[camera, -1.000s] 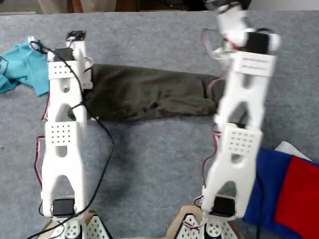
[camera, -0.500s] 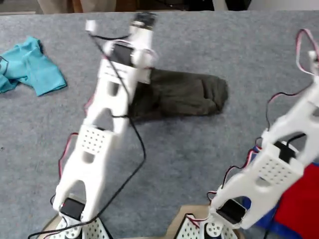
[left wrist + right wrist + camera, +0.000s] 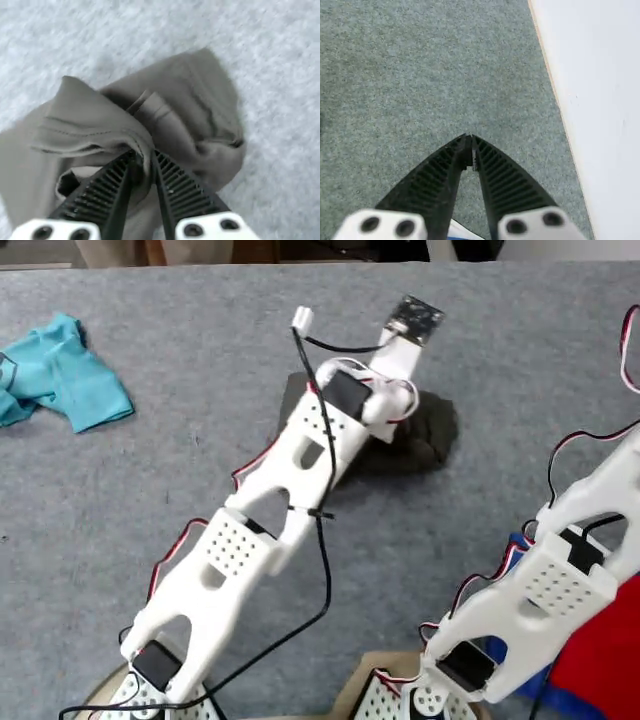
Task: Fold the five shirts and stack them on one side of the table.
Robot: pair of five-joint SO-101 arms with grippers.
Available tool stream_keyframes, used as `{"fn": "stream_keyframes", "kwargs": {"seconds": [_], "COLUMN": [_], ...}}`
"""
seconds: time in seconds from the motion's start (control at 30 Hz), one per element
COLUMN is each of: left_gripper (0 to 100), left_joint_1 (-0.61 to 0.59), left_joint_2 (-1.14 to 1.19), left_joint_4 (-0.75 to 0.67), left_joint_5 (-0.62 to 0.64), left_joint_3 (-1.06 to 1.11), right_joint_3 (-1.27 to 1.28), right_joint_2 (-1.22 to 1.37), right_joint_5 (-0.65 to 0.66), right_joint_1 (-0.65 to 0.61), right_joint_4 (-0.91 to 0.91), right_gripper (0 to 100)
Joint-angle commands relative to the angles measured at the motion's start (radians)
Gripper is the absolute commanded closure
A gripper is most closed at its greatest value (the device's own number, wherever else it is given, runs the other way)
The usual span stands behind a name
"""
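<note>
Pinching a seamed fold of the olive shirt (image 3: 200,115), the left end effector (image 3: 142,162) has its ribbed black jaws closed on the cloth; the rest of the garment lies directly beneath it, a soft, matte, rumpled bundle near the middle of the grey felt-like surface (image 3: 200,470); its long axis runs across the surface from side to side, and the held fold hangs over the bundle's right end, so laying it flat looks like the move at hand; the right end effector (image 3: 469,150) is closed on nothing, well apart by the surface's right edge; a crumpled teal shirt (image 3: 60,380) waits far left, a red shirt (image 3: 605,640) near right.
</note>
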Motion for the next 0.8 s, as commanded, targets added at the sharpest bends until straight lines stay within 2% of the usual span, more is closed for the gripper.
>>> {"fn": "stream_keyframes", "kwargs": {"seconds": [0.0,0.2,0.4,0.67,0.77], "left_gripper": [98,98,98,98,90], "left_joint_1": [0.029,0.034,0.038,0.051,0.068], "left_joint_2": [-0.070,-0.059,-0.056,-0.056,-0.056], "left_joint_4": [-0.097,-0.269,-0.379,-0.431,-0.394], "left_joint_5": [0.008,0.077,0.083,0.083,0.084], "left_joint_3": [0.005,0.094,0.157,0.160,0.160], "right_joint_3": [-0.044,-0.044,-0.036,-0.035,-0.025], "right_joint_2": [-0.059,-0.056,-0.054,-0.054,-0.053], "right_joint_5": [0.002,0.002,0.025,0.029,0.074], "right_joint_1": [0.016,0.016,0.010,0.008,-0.012], "right_joint_4": [-0.021,-0.023,-0.021,-0.020,-0.002], "right_gripper": [99.1,99.0,99.0,99.0,99.0]}}
